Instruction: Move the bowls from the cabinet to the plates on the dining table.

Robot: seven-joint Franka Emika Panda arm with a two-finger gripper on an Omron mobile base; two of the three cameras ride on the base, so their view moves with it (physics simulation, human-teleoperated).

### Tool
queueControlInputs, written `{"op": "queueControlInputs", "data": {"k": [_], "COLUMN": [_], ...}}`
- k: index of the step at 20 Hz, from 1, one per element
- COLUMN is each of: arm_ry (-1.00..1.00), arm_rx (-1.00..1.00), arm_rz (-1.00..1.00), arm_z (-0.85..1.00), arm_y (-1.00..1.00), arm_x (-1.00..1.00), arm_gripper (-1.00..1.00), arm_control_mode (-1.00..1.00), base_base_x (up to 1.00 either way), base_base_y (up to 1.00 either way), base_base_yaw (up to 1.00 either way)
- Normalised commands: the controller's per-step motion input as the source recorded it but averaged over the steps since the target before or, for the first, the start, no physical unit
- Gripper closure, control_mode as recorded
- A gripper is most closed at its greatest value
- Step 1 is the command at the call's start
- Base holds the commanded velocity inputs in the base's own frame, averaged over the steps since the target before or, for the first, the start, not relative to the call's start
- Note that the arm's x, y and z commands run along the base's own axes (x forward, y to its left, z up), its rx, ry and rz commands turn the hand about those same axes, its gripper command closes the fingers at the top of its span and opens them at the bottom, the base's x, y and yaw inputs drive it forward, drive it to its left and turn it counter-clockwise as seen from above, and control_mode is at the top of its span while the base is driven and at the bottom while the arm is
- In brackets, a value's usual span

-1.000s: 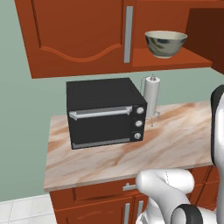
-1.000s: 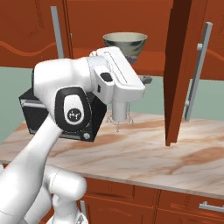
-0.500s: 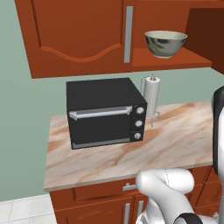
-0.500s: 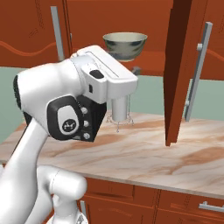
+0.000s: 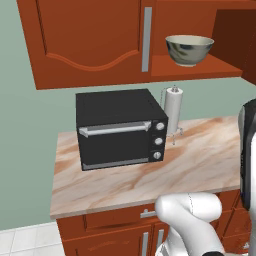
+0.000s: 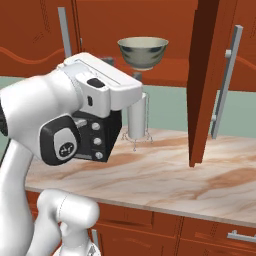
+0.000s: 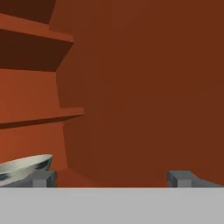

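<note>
Bowl [image 7: 24,168] sits low at the left edge in hand view, its rim right by my left fingertip [image 7: 42,179]; I can't tell if they touch. It lies off to that side, not between my fingers. My gripper [image 7: 111,179] is spread fully wide, tips far apart, nothing held. Between the tips I see a bare, darker cabinet [image 7: 140,87] panel, with shelves [image 7: 39,114] stepping up on the left.

From the left base view, the bowl [image 5: 189,49] stands upright on the cabinet's [image 5: 90,40] lowest shelf, near its front edge, in the open right compartment. The left door is closed, grey bar handle [image 5: 146,38] along its right edge. From the right base view, the bowl [image 6: 143,52] is grey outside with a cream inside, and the open door [image 6: 207,80] hangs edge-on to its right with its handle [image 6: 226,82] facing out. My hand [image 6: 100,95] is up at about shelf height, left of the bowl and in front of it.

Below, on the counter [image 5: 200,165]: black oven [image 5: 119,128] at the left, towards the back edge, paper towel roll [image 5: 174,106] on a wire stand just beside the oven's right side, under the bowl.
</note>
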Motion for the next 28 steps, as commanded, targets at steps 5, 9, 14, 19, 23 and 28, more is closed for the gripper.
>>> {"op": "queueControlInputs", "data": {"k": [5, 9, 14, 19, 23, 28], "arm_ry": [0.00, 0.00, -0.01, -0.02, -0.05, -0.10], "arm_rx": [-0.02, 0.00, 0.00, 0.00, -0.01, -0.05], "arm_rz": [0.14, 0.15, 0.16, 0.14, 0.09, 0.02], "arm_z": [0.04, 0.00, -0.03, -0.02, -0.01, -0.05], "arm_y": [0.42, 0.37, 0.36, 0.37, 0.44, 0.58], "arm_x": [-0.04, -0.06, -0.06, -0.01, 0.03, 0.16], "arm_gripper": [-1.00, -1.00, -1.00, -1.00, -1.00, -1.00], "arm_control_mode": [-1.00, -1.00, -1.00, -1.00, -1.00, -1.00], "base_base_x": [0.00, 0.00, 0.00, 0.00, 0.00, 0.00], "base_base_y": [0.00, 0.00, 0.00, 0.00, 0.00, 0.00], "base_base_yaw": [0.00, 0.00, 0.00, 0.00, 0.00, 0.00]}}
